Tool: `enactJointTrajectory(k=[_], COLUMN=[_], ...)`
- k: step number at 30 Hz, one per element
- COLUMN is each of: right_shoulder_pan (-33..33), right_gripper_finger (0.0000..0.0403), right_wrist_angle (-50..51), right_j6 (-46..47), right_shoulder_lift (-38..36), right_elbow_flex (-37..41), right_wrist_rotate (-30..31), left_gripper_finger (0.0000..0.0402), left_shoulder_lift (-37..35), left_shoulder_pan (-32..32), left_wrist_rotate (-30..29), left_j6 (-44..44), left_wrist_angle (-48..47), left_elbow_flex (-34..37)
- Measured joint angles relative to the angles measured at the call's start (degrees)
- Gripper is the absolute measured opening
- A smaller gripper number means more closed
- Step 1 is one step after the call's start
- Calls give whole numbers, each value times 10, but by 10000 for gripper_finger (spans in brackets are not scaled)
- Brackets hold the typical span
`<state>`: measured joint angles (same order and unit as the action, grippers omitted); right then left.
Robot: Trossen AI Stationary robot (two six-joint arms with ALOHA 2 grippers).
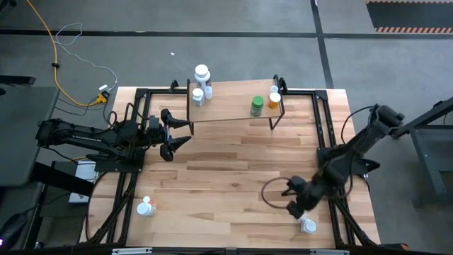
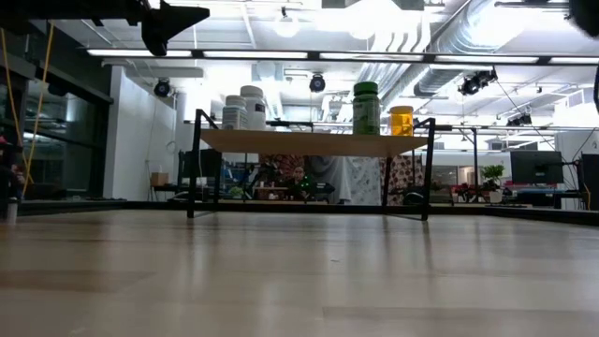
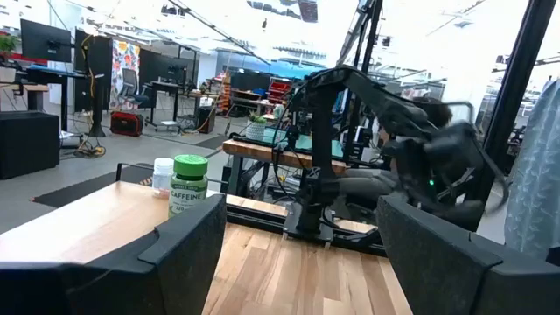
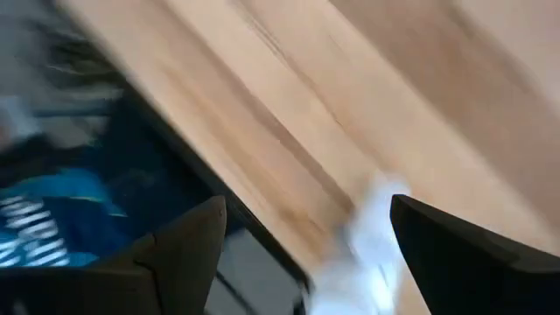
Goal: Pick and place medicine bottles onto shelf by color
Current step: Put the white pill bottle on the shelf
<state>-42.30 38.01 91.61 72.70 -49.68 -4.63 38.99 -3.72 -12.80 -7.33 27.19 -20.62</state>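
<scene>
The shelf [image 1: 233, 108] stands at the table's far middle. On its left end stand white medicine bottles [image 1: 202, 83]; on its right end are a green one [image 1: 257, 106] and an orange one [image 1: 274, 100]. A white bottle [image 1: 146, 207] lies near the table's near left corner. Another white bottle [image 1: 308, 225] lies near the near right corner. My right gripper [image 1: 297, 210] hangs open just above and to the left of it, tipped down; the right wrist view shows that bottle [image 4: 367, 249] blurred between the fingers' line. My left gripper [image 1: 185, 132] is open, level, by the shelf's left end.
Black frame rails [image 1: 325, 142] run along the table's left and right sides. A dark cable loop [image 1: 272, 193] of my right arm hangs in the air beside my right gripper. The middle of the tabletop [image 1: 233, 170] is bare wood.
</scene>
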Motion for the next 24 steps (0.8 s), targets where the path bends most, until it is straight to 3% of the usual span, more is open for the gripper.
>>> enactJointTrajectory(k=[6,24], right_shoulder_pan=[-56,-61], right_gripper_finger=[314,314], right_wrist_angle=[94,68], right_j6=[158,188], right_shoulder_lift=[73,157], right_elbow_flex=[-39,-47], right_wrist_rotate=[-35,-52], left_gripper_finger=[287,287], left_shoulder_lift=[0,0], left_shoulder_pan=[0,0], left_wrist_rotate=[0,0], left_j6=[14,13], left_wrist_angle=[2,4], left_elbow_flex=[-2,-2])
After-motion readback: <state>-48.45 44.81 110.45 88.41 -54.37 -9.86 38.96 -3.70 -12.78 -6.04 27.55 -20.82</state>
